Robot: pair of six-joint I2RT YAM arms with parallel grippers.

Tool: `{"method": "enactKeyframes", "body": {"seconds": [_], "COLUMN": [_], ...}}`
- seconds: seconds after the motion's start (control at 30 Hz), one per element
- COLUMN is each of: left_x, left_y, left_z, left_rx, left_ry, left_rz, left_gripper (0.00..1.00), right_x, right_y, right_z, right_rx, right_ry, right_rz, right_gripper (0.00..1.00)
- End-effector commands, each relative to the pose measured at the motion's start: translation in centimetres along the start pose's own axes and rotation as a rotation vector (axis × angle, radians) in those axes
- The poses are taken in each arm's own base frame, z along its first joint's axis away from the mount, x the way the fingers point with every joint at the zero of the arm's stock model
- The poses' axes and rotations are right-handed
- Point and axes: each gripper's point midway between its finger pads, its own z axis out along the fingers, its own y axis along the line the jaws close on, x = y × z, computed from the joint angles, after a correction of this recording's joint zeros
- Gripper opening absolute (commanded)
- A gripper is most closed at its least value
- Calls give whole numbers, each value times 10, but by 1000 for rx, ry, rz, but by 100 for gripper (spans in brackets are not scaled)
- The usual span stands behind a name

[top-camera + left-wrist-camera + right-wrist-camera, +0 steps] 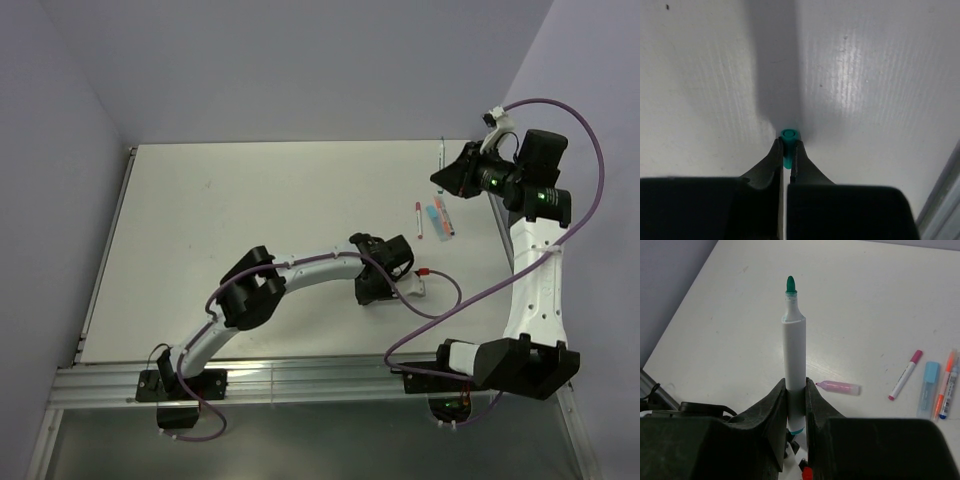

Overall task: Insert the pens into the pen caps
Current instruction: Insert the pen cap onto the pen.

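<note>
My left gripper is shut on a short teal pen cap, whose round end pokes out past the fingertips just above the white table. In the top view that gripper is low over the table's middle right. My right gripper is shut on a white pen with a bare teal tip pointing away from the jaws. From above it hovers at the far right. On the table lie a lilac cap, a pink-ended pen, a light blue capped pen and an orange pen.
Most of the loose things lie together just below the right gripper. A small red-tipped white piece sits next to the left gripper. The right arm's purple cable loops over the table's right side. A metal rail runs along the near edge.
</note>
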Motion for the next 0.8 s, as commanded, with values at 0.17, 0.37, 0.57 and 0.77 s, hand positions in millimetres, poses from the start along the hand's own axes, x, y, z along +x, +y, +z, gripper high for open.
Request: {"method": "enactKeyframes", "body": {"seconds": [0.17,0.37,0.57,0.77], "left_x": [-46,-27,29,87], "left_y": [-3,58,140,163], "left_z": [-128,-255,-396,-503], "left_rx": [125,-53,-426,-667], "left_ry": [-334,-597,-917,-1252], "left_rz": [-239,-343,-607,-879], "left_gripper": [0,0,0,0], "right_x": [-47,-75,-55,-35], "right_y": [17,34,69,129], "right_z": [1,-5,33,86], "right_rx": [-53,-96,-153,-316], "right_ry": [-68,-114,-43,14], "right_rz": [-93,-141,-228,-286], "right_gripper": [0,0,0,0]}}
